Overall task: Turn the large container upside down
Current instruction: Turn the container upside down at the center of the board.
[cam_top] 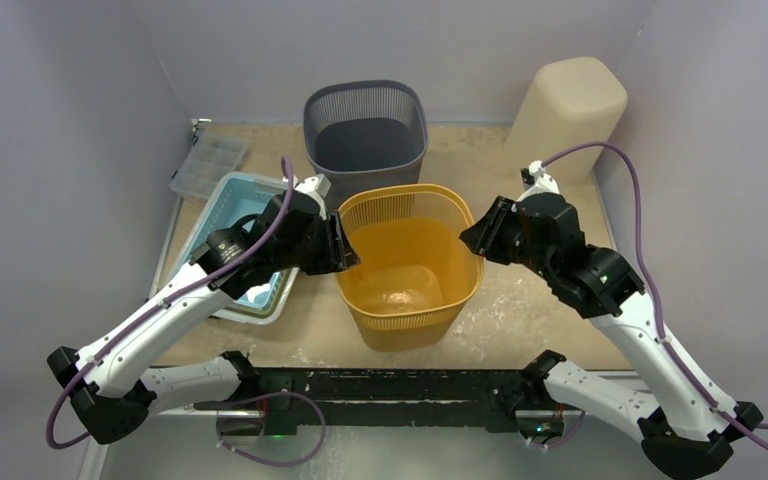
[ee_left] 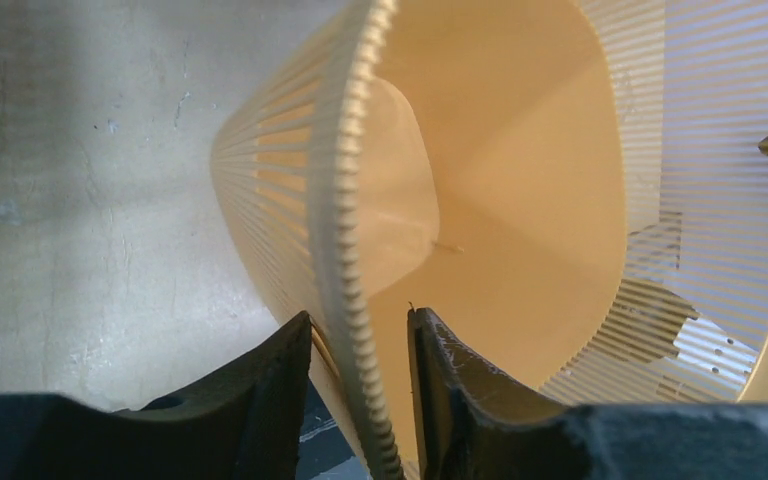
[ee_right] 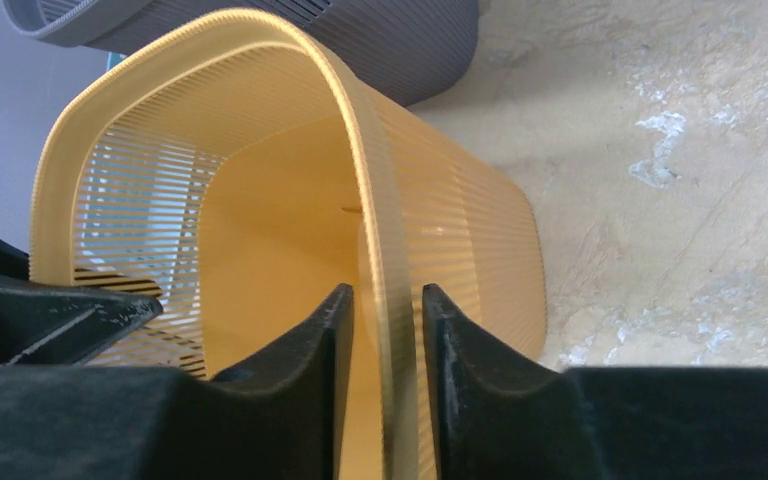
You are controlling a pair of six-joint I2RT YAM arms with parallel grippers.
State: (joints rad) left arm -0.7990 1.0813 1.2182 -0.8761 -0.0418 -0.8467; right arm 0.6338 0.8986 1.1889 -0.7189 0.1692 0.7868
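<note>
Your left hand (cam_top: 344, 246) straddles the rim of the orange basket (cam_top: 410, 288) at nine o'clock, one finger inside and one outside, a sliver of gap showing, so it's not clamped. The basket stands upright mid-desk (cam_top: 520, 315). Your right hand (cam_top: 474, 240) mirrors it at three o'clock, set for a two-sided flip; I can't tell if it's pinched.
</note>
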